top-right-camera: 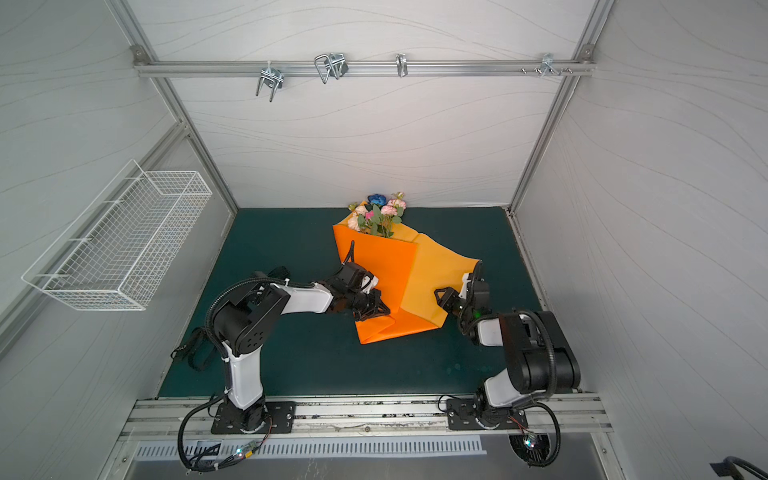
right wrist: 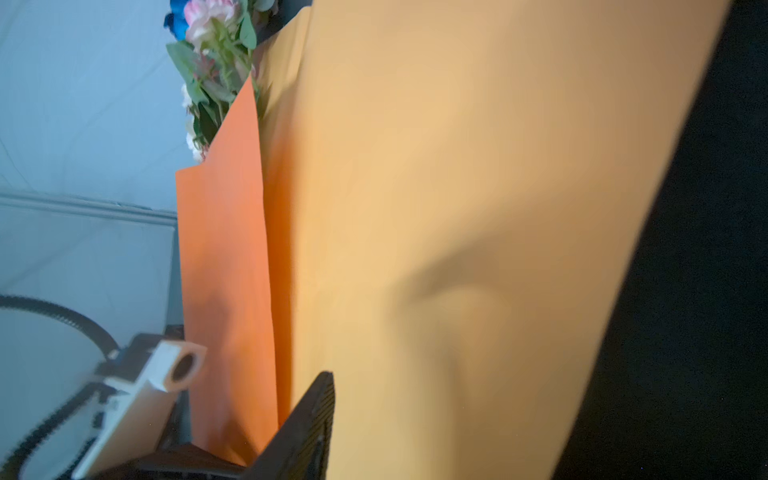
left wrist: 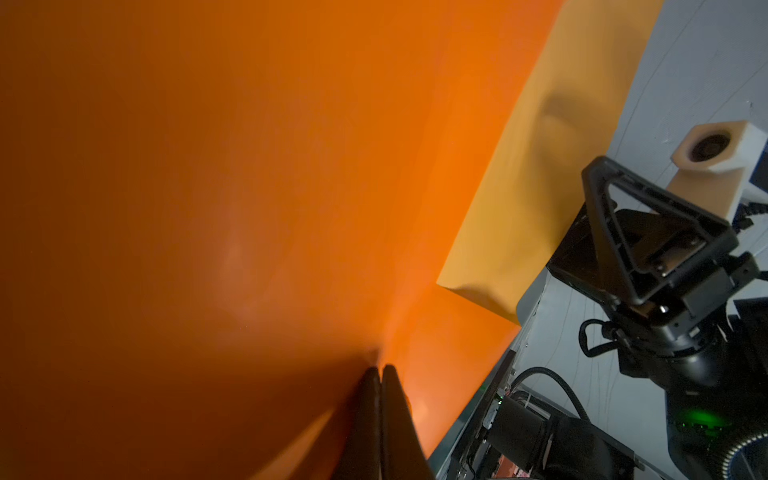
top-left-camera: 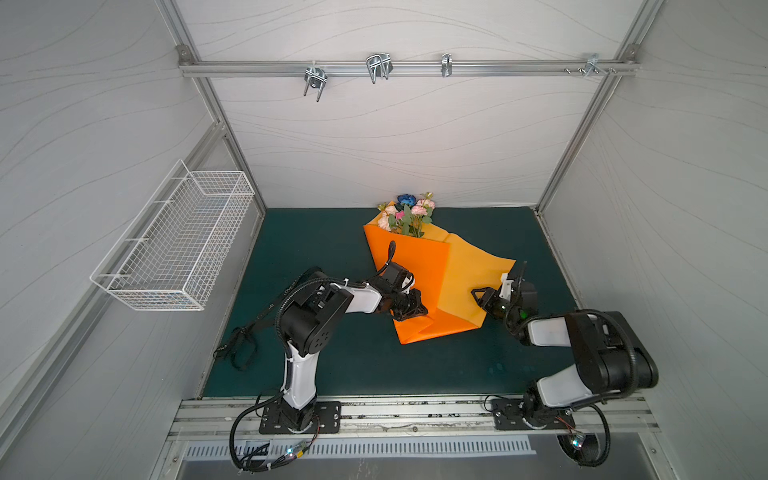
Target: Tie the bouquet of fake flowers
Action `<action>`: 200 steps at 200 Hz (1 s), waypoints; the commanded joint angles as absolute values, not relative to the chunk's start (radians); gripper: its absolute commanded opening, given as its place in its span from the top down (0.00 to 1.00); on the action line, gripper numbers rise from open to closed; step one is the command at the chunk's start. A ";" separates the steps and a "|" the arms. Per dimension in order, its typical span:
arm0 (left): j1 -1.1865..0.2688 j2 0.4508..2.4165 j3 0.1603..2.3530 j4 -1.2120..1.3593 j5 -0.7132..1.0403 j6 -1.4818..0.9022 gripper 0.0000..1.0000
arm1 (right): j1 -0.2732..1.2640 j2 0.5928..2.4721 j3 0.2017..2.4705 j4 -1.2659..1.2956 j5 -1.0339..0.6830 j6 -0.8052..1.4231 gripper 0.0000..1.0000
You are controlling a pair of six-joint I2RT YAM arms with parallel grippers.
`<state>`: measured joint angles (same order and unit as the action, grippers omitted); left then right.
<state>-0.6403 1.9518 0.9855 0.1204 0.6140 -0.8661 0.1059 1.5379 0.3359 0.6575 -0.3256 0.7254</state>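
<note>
White-walled cell, green mat [top-left-camera: 332, 357]. Orange wrapping paper [top-left-camera: 419, 266] lies mid-mat, part-folded into a cone, right flap spread out. Left gripper [left wrist: 380, 371] closed, tips against the paper near its lower fold; can't tell if it pinches. Right gripper [top-left-camera: 478, 296] at the flap's edge, one finger [right wrist: 316, 415] beside the paper; at least partly open, unclear if closing. Bouquet of fake flowers [top-left-camera: 407, 214] pokes from the cone's far end, near the back wall. Black ribbon [top-left-camera: 266, 311] loose on the mat, left side.

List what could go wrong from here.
1. The left hand pinches only a small fold of the orange paper; it may slip or tear.
2. The right hand sits at the edge of the pale flap; pulling could drag the bouquet askew.
3. The black ribbon lies under the left arm and may snag.
</note>
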 commanded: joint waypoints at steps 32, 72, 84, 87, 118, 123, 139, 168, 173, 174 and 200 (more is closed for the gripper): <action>-0.653 1.987 1.023 0.105 0.614 -0.845 1.00 | 0.100 1.526 0.424 0.602 -0.434 0.655 0.94; -0.660 1.998 1.024 0.107 0.610 -0.848 1.00 | 0.212 1.352 0.540 0.311 -0.337 0.513 1.00; -0.662 2.003 1.025 0.109 0.611 -0.846 1.00 | 0.247 1.320 0.578 0.242 -0.306 0.486 1.00; -0.663 2.003 1.025 0.110 0.611 -0.846 1.00 | 0.254 1.314 0.586 0.231 -0.302 0.483 1.00; -0.671 2.009 1.020 0.113 0.611 -0.842 1.00 | 0.306 1.289 0.655 0.170 -0.284 0.477 1.00; -0.671 2.010 1.019 0.114 0.611 -0.842 1.00 | 0.314 1.293 0.665 0.165 -0.283 0.476 1.00; -0.674 2.014 1.016 0.118 0.611 -0.841 1.00 | 0.348 1.322 0.708 0.152 -0.280 0.474 1.00; -0.677 1.998 1.007 0.131 0.617 -0.849 1.00 | 0.423 1.397 0.820 0.075 -0.237 0.460 1.00; -0.678 1.991 1.005 0.135 0.621 -0.851 1.00 | 0.433 1.408 0.842 0.044 -0.209 0.457 1.00; -0.678 1.989 1.004 0.136 0.621 -0.851 1.00 | 0.435 1.411 0.847 0.037 -0.206 0.457 1.00; -0.684 1.942 0.996 0.132 0.615 -0.856 1.00 | 0.449 1.447 0.905 -0.103 -0.075 0.480 1.00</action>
